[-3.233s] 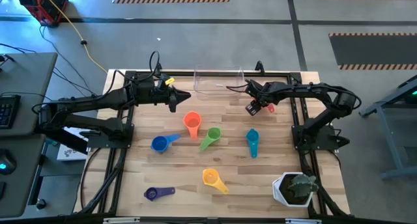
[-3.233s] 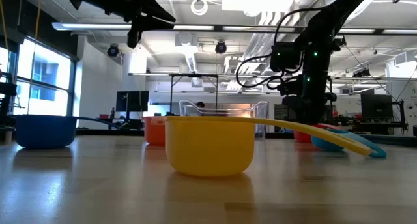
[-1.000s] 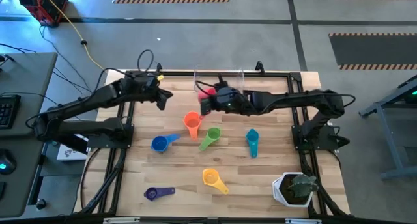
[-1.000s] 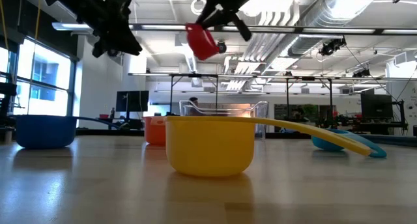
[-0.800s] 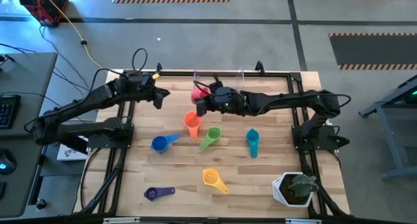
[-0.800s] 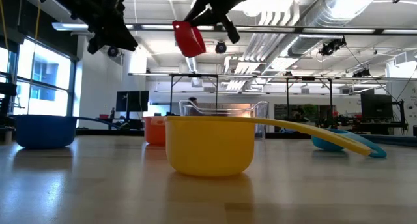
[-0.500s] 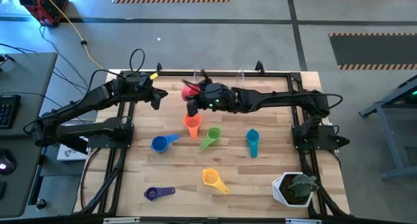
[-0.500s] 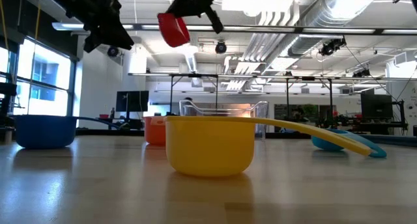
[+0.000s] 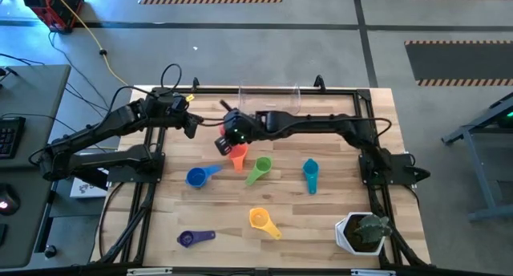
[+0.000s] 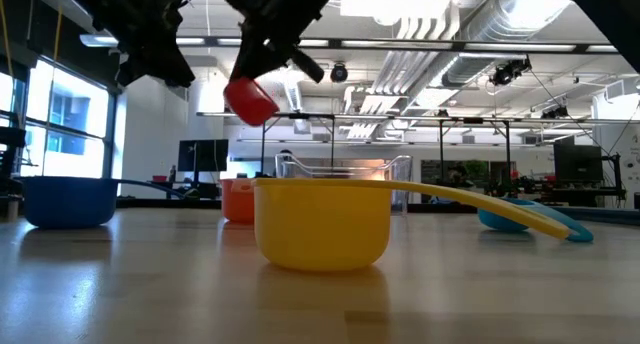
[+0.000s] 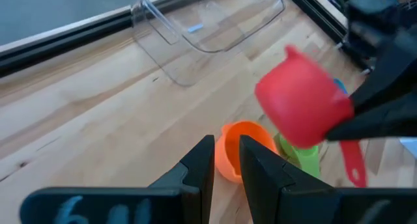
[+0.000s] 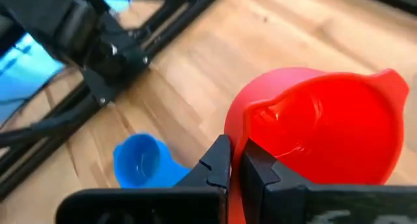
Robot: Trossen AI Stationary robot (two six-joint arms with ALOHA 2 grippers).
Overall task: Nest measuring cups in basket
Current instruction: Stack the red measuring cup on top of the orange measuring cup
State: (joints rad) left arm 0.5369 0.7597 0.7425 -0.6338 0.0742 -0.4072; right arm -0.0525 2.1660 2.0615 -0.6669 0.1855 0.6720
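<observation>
right tool (image 9: 230, 137) stretched across table, gripping red cup (image 10: 250, 100) above orange cup (image 9: 237, 152); left tool (image 9: 191, 123) slightly open.

The basket (image 9: 268, 100) sits at the table's (image 9: 337, 204) far edge, and every place here is given from it. Just before it a measuring cup (image 9: 237, 154) lies under another cup (image 9: 225, 142) held above the table. Five cups (image 9: 258, 170) (image 9: 310, 173) (image 9: 200, 175) (image 9: 263, 221) lie nearer still, one (image 9: 195, 238) before-left, the plant pot (image 9: 361, 233) far before-right.
</observation>
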